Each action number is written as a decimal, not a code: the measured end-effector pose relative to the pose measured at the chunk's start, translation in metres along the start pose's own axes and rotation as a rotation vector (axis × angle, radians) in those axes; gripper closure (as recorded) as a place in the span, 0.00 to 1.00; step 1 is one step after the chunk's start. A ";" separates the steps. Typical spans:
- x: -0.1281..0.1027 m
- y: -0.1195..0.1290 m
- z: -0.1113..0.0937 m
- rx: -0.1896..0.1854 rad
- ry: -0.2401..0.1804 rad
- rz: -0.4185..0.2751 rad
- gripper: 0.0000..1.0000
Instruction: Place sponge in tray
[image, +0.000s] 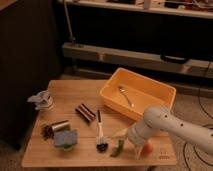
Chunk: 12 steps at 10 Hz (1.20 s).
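Note:
A blue-grey sponge (66, 138) with a green underside lies on the wooden table (60, 157) near its front left. The yellow tray (113, 91) stands at the table's back right and holds a metal spoon (125, 95). My gripper (128, 142) hangs from the white arm (165, 125) at the table's front right, pointing down just above the tabletop, well to the right of the sponge and in front of the tray. A green item (118, 147) lies at its fingers.
A dish brush (100, 134) lies between sponge and gripper. A dark striped packet (85, 112), a metal can (60, 126) with a dark bunch beside it, and a crumpled white cup (42, 100) sit on the left. An orange object (146, 149) lies by the gripper. Shelving stands behind.

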<state>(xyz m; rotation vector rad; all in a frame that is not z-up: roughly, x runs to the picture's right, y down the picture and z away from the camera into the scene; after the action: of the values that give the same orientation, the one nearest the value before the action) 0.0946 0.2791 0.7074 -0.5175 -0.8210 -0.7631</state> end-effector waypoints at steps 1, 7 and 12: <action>-0.001 0.000 0.000 0.000 -0.001 -0.002 0.20; -0.033 -0.085 0.000 0.081 -0.025 -0.309 0.20; -0.097 -0.154 -0.016 0.306 0.040 -0.712 0.20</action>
<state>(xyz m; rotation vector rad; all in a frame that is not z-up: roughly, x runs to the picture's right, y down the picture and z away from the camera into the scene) -0.0604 0.2101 0.6386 0.0851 -1.0752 -1.2629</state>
